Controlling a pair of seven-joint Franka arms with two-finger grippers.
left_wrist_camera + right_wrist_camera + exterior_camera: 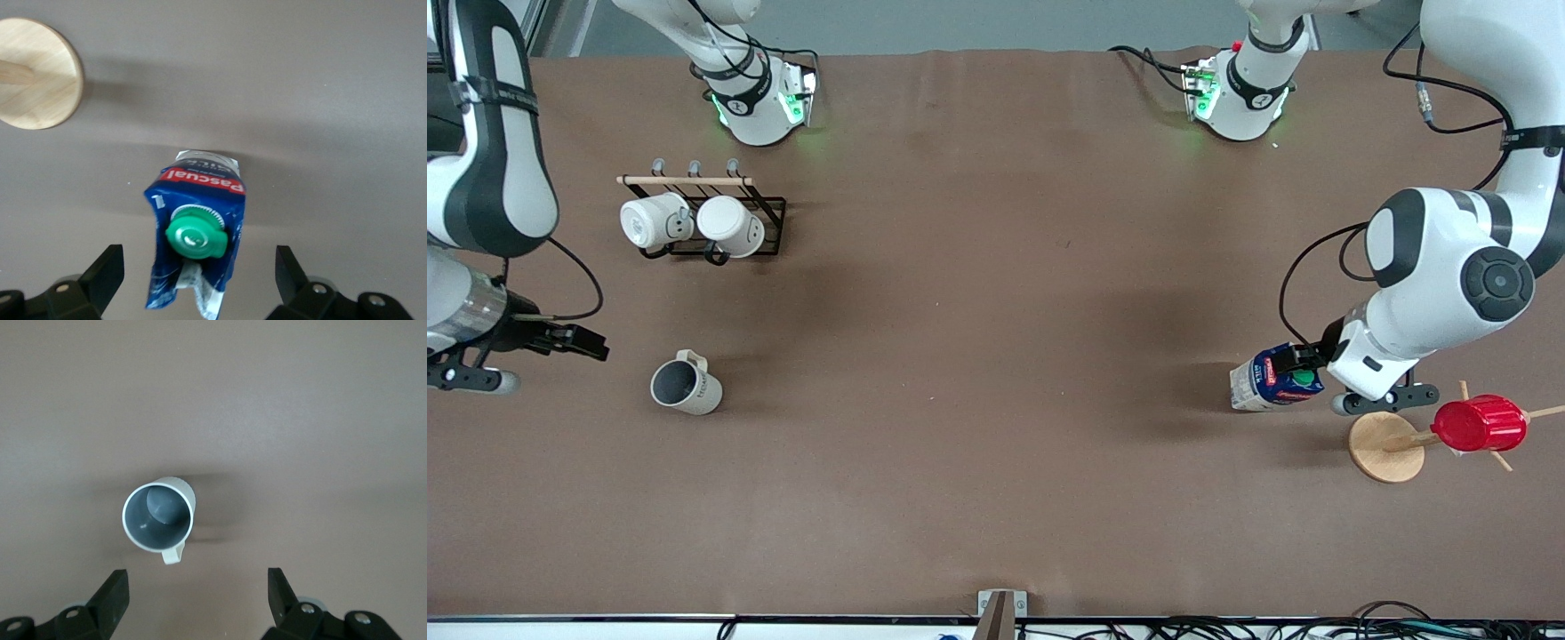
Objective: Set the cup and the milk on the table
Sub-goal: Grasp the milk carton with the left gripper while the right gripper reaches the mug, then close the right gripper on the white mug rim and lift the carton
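Observation:
The milk [1267, 378] is a blue-topped carton with a green cap. It stands upright on the brown table [996, 356] toward the left arm's end. My left gripper [1294, 366] hangs just over its top, open. In the left wrist view the fingers [107, 270] stand wide on either side of the carton [200, 200] without touching it. The cup [685, 384], cream with a dark grey inside, stands upright on the table toward the right arm's end. My right gripper [591, 345] is open and empty above the table beside it. The cup also shows in the right wrist view [160, 517], clear of the gripper [197, 590].
A black rack [769, 213] holding two whiter mugs [694, 224] stands farther from the front camera than the cup. A wooden stand with a round base [1385, 447] carries a red ribbed cup [1480, 424] right beside the milk and the left gripper; its base shows in the left wrist view [37, 73].

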